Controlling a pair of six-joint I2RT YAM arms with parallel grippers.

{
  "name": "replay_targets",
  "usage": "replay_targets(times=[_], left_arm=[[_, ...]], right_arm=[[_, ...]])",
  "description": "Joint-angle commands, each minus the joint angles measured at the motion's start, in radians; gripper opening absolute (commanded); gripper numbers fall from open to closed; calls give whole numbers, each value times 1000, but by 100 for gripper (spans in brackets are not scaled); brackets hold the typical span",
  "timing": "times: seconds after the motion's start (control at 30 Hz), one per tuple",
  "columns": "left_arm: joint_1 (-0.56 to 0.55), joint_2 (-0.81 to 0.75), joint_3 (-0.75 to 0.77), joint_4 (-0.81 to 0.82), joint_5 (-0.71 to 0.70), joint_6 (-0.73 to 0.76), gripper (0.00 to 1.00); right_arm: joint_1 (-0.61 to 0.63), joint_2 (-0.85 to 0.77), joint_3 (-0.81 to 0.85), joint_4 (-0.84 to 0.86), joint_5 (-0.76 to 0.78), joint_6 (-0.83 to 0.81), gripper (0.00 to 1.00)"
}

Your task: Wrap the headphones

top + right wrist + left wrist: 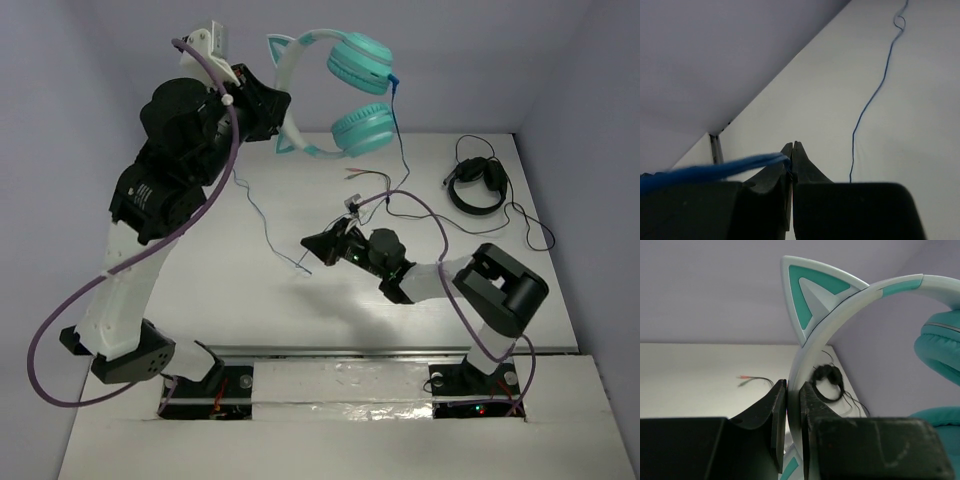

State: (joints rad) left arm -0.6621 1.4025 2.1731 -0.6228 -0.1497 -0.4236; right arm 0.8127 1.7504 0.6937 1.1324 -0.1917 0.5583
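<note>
Top view: headphones (350, 95) are held clear of the surface (250, 310), in the upper middle of the frame against the back wall. The two ear cups are stacked one above the other, and the headband with its cat ears curves off to the left.

Left pincer (792, 390) is closed on the headband. The wrist view shows both jaws pressed flat against the band just below one cat ear, with no gap.

Cable (402, 140) drops from the right side of the ear cups toward the surface. A thin blue run also crosses the surface from centre left to the middle of the frame.

Right pincer (792, 150) sits low at the frame's middle with its jaws together, nipping the blue cable at the tips. One strand leads off left and blurred, and another lies on the surface beyond.

Black headphones (478, 185) rest at the right of the surface. A loose cable (365, 177) with red-tipped ends lies near centre.
</note>
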Motion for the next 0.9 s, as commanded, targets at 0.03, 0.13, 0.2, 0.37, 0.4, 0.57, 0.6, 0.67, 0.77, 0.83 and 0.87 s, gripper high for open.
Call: replay_targets(times=[0.03, 0.13, 0.2, 0.37, 0.4, 0.57, 0.6, 0.67, 0.77, 0.83, 0.87], left_arm=[[70, 18, -61, 234, -206, -40, 0], [139, 26, -174, 310, -271, -70, 0], [194, 27, -261, 340, -225, -118, 0], [238, -54, -524, 423, -226, -158, 0], [252, -74, -612, 439, -219, -158, 0], [303, -181, -786, 397, -116, -147, 0], [312, -198, -833, 412, -96, -150, 0], [312, -223, -869, 426, -96, -158, 0], [312, -230, -927, 448, -42, -176, 0], [300, -232, -1002, 485, -14, -179, 0], [279, -229, -1025, 488, -25, -173, 0]], right_arm=[[104, -141, 9, -322, 21, 43, 0], [243, -211, 20, -627, 121, 54, 0], [316, -254, 24, -841, 227, 92, 0], [348, -348, 21, -1210, 299, 152, 0], [348, -365, 21, -1282, 313, 155, 0], [348, -369, 100, -1356, 415, 128, 0], [348, -303, 131, -1381, 408, 111, 0], [348, -241, 205, -1370, 333, 59, 0], [348, -174, 259, -1385, 317, 20, 0], [348, -173, 297, -1418, 290, -6, 0], [348, -183, 312, -1434, 240, -32, 0]])
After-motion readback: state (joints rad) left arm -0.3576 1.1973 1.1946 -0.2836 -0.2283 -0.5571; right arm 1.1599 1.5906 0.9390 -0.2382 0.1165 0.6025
